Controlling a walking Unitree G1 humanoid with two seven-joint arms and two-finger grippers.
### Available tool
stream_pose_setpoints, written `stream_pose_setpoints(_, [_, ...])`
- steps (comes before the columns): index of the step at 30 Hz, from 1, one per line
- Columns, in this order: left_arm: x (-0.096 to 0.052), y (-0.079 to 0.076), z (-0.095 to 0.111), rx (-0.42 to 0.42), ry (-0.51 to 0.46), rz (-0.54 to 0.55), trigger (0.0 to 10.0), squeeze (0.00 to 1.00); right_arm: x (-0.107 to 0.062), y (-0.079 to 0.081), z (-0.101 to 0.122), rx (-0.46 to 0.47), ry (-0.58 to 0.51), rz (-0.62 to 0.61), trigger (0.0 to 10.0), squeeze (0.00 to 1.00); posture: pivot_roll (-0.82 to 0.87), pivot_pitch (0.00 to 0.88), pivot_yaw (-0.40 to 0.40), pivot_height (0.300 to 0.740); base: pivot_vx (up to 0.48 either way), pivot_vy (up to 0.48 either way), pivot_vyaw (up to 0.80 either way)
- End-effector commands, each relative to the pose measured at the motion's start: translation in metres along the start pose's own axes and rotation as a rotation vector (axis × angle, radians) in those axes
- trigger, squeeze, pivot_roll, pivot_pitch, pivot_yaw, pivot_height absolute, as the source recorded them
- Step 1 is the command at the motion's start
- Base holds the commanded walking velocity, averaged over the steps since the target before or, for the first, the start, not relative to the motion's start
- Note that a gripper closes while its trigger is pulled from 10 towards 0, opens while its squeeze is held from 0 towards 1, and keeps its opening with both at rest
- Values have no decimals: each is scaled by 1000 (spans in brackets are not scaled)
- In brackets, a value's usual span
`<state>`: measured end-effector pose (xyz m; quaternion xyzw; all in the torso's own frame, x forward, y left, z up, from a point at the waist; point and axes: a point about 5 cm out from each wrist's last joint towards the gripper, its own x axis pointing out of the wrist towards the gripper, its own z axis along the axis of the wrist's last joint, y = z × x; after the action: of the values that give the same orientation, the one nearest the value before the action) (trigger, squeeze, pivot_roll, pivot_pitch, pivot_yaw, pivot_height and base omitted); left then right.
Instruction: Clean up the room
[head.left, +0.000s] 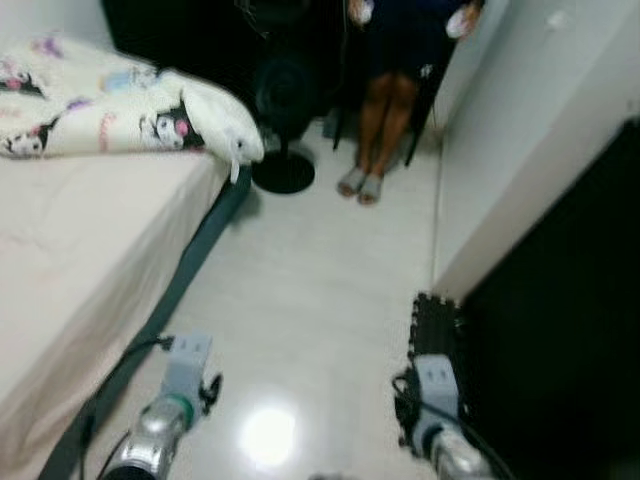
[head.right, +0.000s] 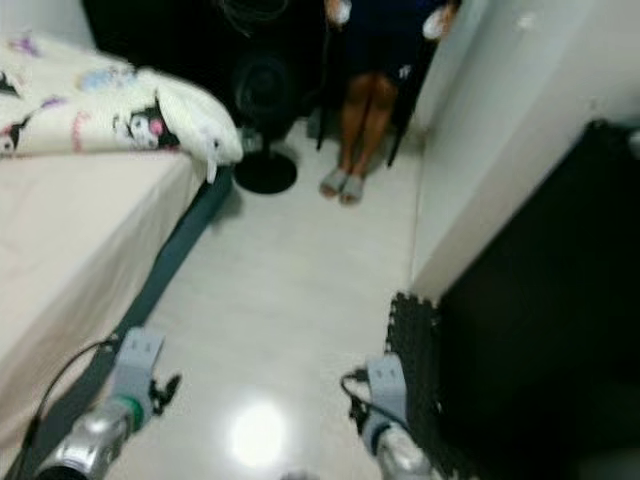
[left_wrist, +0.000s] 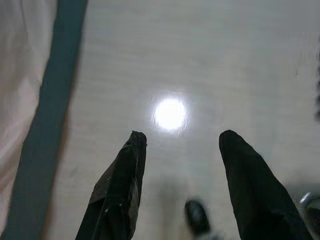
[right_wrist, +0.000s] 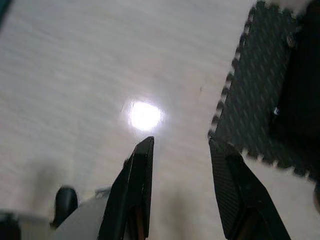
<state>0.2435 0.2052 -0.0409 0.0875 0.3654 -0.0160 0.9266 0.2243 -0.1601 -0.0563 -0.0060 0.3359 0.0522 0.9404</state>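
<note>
From the head views a bed (head.left: 90, 250) is seen at left with a printed blanket (head.left: 120, 105), a fan (head.left: 283, 130) and a seated person (head.left: 385, 110) ahead; in the left wrist view the left gripper (left_wrist: 182, 142) is spread over bare floor (left_wrist: 200, 50); in the right wrist view the right gripper (right_wrist: 180, 145) is parted beside a foam mat (right_wrist: 260, 90).

Cartoon-printed white blanket (head.left: 120, 100) — teal bed frame (head.left: 190, 265), black foam mat (right_wrist: 265, 95), glossy pale floor (head.left: 300, 320).

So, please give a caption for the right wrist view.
Open right pincer hangs above the pale floor, beside a dark foam mat.
</note>
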Motion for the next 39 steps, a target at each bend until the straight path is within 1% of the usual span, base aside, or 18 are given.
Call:
stream_pose_setpoints(1, [-1,-3,-10,39,29,-7,10000,0,0,4,-3,-20,8,8,10000,0,2,28,12,740,0,0,-800])
stream_pose_setpoints(4, [-1,-3,-10,38,26,-9,10000,0,1,4,3,-16,-17,9,10000,0,2,28,14,740,0,0,-800])
stream_pose_setpoints(6, [-1,-3,-10,38,26,-9,10000,0,1,4,3,-16,-17,9,10000,0,2,28,14,740,0,0,-800])
stream_pose_setpoints(8, [-1,-2,-8,38,15,-2,10000,0,3,0,10,-15,-33,0,10000,0,4,25,19,740,0,0,-800])
stream_pose_setpoints(9, [-1,-2,-8,38,15,-2,10000,0,3,0,10,-15,-33,0,10000,0,4,25,19,740,0,0,-800])
stream_pose_setpoints(10, [0,-1,-5,66,-3,4,10000,0,4,-1,13,-10,-41,-6,10000,0,8,22,23,740,0,0,-800])
stream_pose_setpoints(11, [0,-1,-5,66,-3,4,10000,0,4,-1,13,-10,-41,-6,10000,0,8,22,23,740,0,0,-800])
stream_pose_setpoints(13, [0,0,3,145,-47,15,10000,0,6,-3,21,16,-65,-27,10000,0,12,23,34,740,0,0,-800])
stream_pose_setpoints(14, [0,0,3,145,-47,15,10000,0,6,-3,21,16,-65,-27,10000,0,12,23,34,740,0,0,-800])
stream_pose_setpoints(15, [1,0,6,182,-70,15,10000,0,7,-5,25,31,-79,-38,10000,0,13,24,48,740,0,0,-800])
stream_pose_setpoints(16, [1,0,7,191,-76,14,10000,0,7,-5,26,34,-83,-42,10000,0,13,24,48,740,0,0,-800])
stream_pose_setpoints(20, [1,3,8,205,-83,14,10000,0,9,-4,30,49,-98,-49,10000,0,18,22,73,740,0,0,-800])
stream_pose_setpoints(24, [0,6,9,208,-89,13,10000,0,9,-1,31,60,-104,-51,10000,0,24,20,81,740,0,0,-800])
stream_pose_setpoints(35, [0,7,11,204,-105,19,10000,0,11,3,34,47,-115,-27,10000,0,27,21,71,740,0,0,-800])
stream_pose_setpoints(36, [0,7,12,204,-112,20,10000,0,11,3,36,27,-128,-22,10000,0,27,22,68,740,458,0,0])
stream_pose_setpoints(39, [1,6,12,206,-119,20,10000,0,11,3,39,16,-145,-15,10000,0,25,21,67,740,461,0,0])
